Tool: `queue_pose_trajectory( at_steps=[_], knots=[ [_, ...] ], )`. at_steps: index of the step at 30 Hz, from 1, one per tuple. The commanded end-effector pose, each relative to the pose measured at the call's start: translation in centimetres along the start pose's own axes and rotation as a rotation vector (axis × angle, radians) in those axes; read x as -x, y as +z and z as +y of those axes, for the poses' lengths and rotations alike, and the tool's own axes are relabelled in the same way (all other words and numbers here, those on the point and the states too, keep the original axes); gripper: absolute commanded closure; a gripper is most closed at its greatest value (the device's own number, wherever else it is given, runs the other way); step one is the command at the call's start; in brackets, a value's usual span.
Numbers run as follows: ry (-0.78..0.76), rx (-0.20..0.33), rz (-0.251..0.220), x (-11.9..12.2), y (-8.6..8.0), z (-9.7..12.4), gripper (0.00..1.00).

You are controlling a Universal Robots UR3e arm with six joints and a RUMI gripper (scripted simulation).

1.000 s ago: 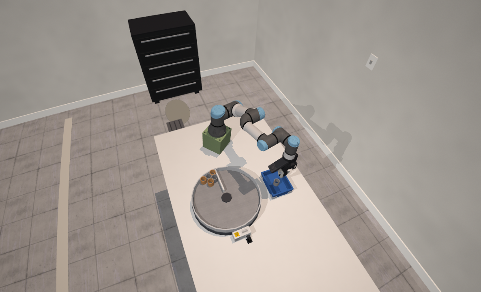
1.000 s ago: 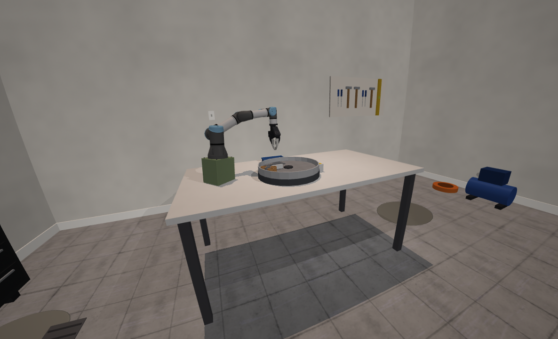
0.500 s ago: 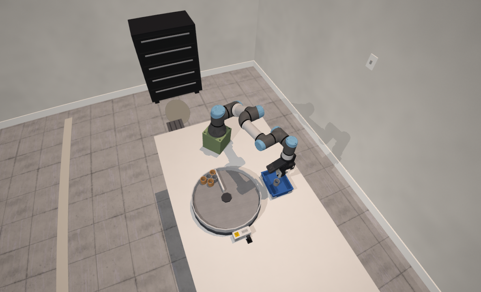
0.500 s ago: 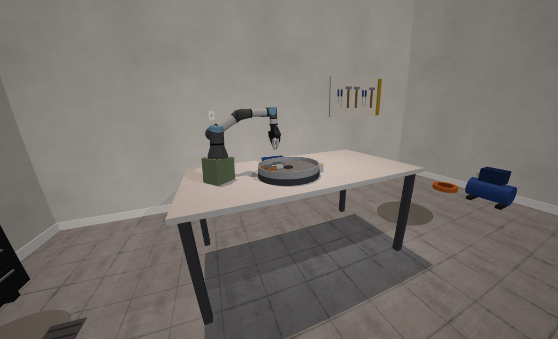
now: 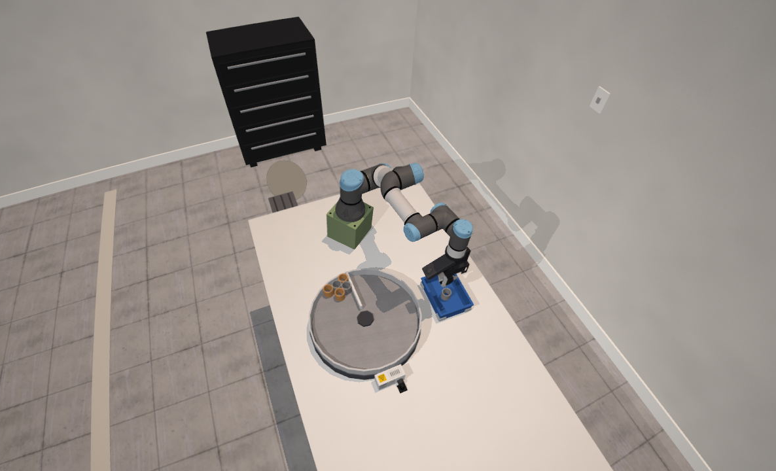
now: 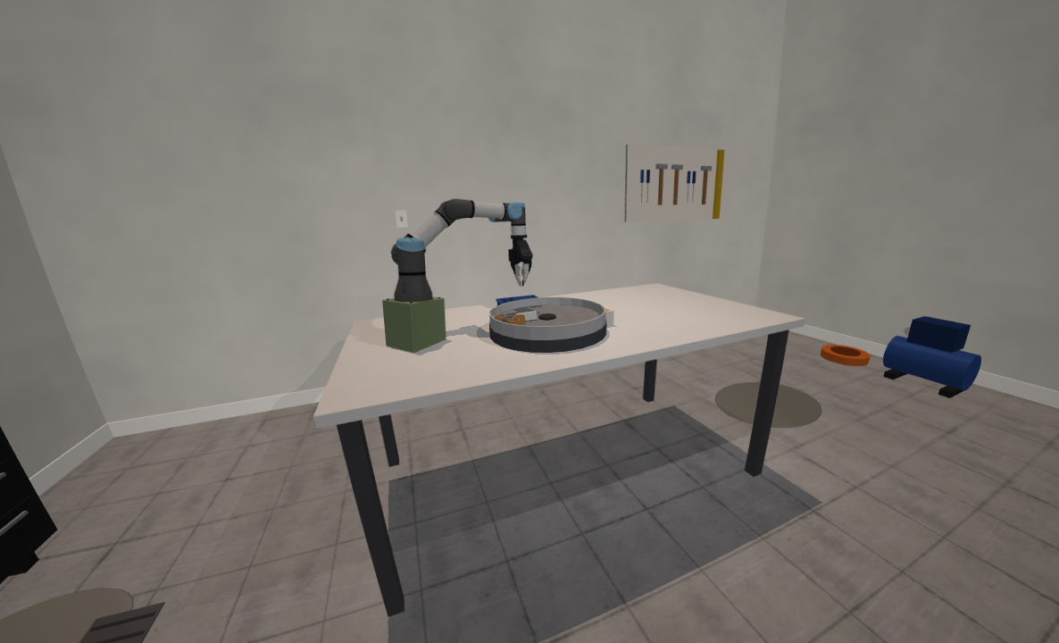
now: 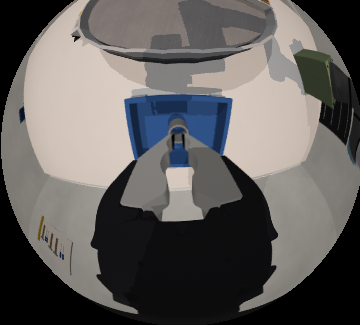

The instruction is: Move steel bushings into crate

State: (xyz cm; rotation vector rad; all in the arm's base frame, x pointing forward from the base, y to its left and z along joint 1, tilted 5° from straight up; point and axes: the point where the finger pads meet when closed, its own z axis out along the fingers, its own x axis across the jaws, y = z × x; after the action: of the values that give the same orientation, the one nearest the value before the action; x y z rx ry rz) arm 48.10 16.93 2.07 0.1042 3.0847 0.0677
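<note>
My gripper [image 5: 446, 281] [image 6: 521, 283] [image 7: 178, 134] is shut and empty, with its tips together above the blue crate [image 5: 458, 301] [image 6: 517, 299] [image 7: 130, 126]. One grey steel bushing [image 5: 447, 292] [image 7: 178, 124] stands in the crate, just beyond the tips in the wrist view, which partly cover it. The turntable [image 5: 367, 351] [image 6: 549, 338] [image 7: 125, 15] holds a tight cluster near its rim: two grey steel bushings, one [image 5: 336, 284] beside the other [image 5: 346, 286], and three orange-brown bushings [image 5: 343, 277] [image 5: 327, 290] [image 5: 339, 294].
A pale divider bar [image 5: 355, 292] stands beside the cluster and runs toward the dark hub [image 5: 365, 318]. The turntable has a raised rim. The arm's green base block [image 5: 347, 231] [image 6: 413, 323] [image 7: 313, 76] is behind the turntable. A white box [image 5: 389, 375] sits at its opposite edge.
</note>
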Motion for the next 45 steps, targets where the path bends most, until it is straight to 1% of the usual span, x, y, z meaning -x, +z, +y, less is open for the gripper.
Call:
queue_pose_trajectory(
  at_steps=[1,8,13,15,18,24,30,32,39,45],
  knots=[
    [-0.001,0.006,-0.017,-0.4,-0.2,-1.4,0.95],
    [-0.001,0.006,-0.016,-1.7,-0.1,-4.2,0.95],
    [-0.001,0.006,-0.017,-2.7,-0.1,-6.9,0.95],
    [-0.001,0.006,-0.017,-2.7,-0.1,-6.9,0.95],
    [-0.001,0.007,-0.017,-3.5,0.0,-8.4,0.95],
    [-0.001,0.007,-0.017,-5.2,0.1,-12.4,0.95],
    [-0.001,0.007,-0.017,-7.3,0.2,-17.2,0.95],
    [-0.001,0.007,-0.017,-7.3,0.2,-17.2,0.95],
    [-0.001,0.007,-0.017,-9.5,0.3,-22.6,0.95],
    [-0.001,0.007,-0.017,-11.1,0.4,-26.3,0.95]
  ],
)
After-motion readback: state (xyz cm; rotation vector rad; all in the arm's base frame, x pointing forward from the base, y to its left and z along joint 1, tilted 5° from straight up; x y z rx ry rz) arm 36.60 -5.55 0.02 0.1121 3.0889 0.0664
